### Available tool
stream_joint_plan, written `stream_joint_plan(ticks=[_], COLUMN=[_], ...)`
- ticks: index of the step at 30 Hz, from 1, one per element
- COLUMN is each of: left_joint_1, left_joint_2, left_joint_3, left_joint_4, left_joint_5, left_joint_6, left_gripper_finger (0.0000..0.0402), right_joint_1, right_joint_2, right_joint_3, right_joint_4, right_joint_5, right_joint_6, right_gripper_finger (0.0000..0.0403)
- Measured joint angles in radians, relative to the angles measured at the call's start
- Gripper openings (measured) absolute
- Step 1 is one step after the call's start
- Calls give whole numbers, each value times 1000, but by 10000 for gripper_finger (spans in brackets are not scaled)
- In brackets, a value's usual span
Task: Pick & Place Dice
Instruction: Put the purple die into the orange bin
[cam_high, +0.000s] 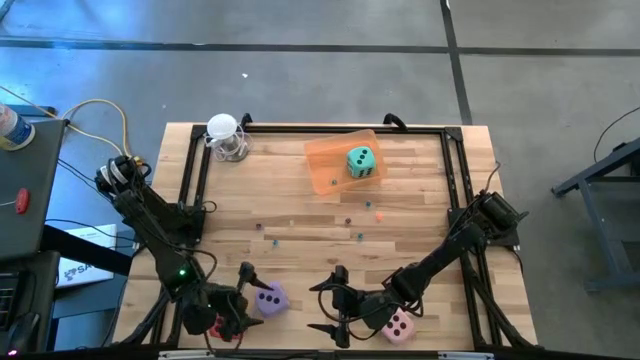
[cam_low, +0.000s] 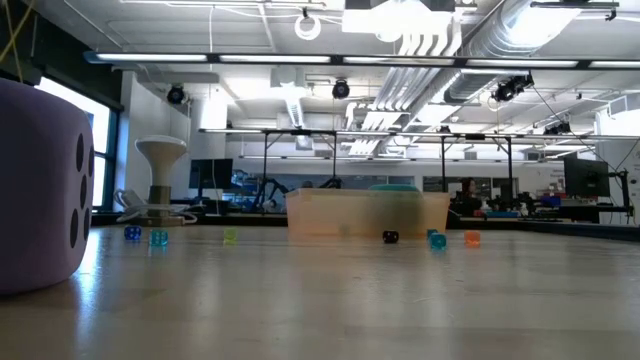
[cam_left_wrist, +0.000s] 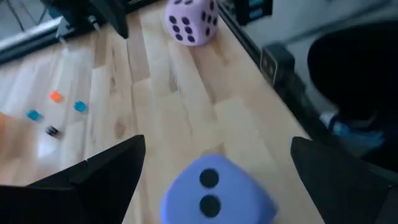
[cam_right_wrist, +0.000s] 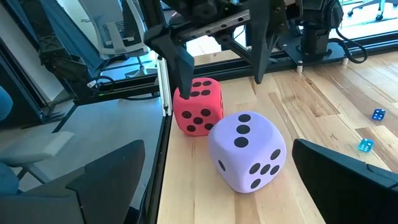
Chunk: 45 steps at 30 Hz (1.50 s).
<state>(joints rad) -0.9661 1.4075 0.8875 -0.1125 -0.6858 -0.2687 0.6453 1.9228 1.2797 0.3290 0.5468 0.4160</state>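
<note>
The purple die (cam_high: 270, 298) rests on the table near its front edge. My left gripper (cam_high: 245, 298) is open just to its left, and in the left wrist view the fingers stand either side of the purple die (cam_left_wrist: 214, 194). The red die (cam_right_wrist: 198, 106) sits on the table left of the purple die, under my left arm. My right gripper (cam_high: 330, 300) is open and faces the purple die (cam_right_wrist: 247, 151) from the right. The pink die (cam_high: 398, 323) lies beside my right arm. The teal-green die (cam_high: 362, 162) sits in the orange tray (cam_high: 325, 160).
Tiny coloured dice (cam_high: 350, 222) lie scattered over the middle of the table. A white-topped object in a wire stand (cam_high: 226, 137) is at the far left. A black frame rail (cam_high: 195, 170) runs round the table. Bare wood lies between the tray and the grippers.
</note>
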Motion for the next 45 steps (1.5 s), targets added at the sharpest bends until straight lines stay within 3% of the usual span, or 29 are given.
stream_joint_plan(ticks=[7, 13, 16, 21, 27, 35, 45], left_joint_1=[0, 33, 56, 98, 77, 87, 90], left_joint_2=[0, -1, -2, -2, -2, 62, 96], left_joint_3=[0, 0, 10, 127, 188, 188, 190], left_joint_4=[1, 1, -11, -212, -317, -453, -431], left_joint_5=[106, 111, 126, 270, 181, 149, 125], left_joint_6=[-21, -2, -64, -107, -190, -341, -445], left_gripper_finger=[393, 393, 393, 393, 393, 393, 393], right_joint_1=[0, 0, 0, -7, -19, -18, -39], right_joint_2=[0, 0, 0, 0, 0, 0, 0], right_joint_3=[0, 0, 0, 0, 0, 0, 0], right_joint_4=[0, 0, 5, 6, 27, 27, 26], right_joint_5=[0, 0, 0, 0, 0, -7, -5], right_joint_6=[6, 6, 6, -27, -54, -84, -133], right_gripper_finger=[400, 400, 400, 400, 400, 400, 400])
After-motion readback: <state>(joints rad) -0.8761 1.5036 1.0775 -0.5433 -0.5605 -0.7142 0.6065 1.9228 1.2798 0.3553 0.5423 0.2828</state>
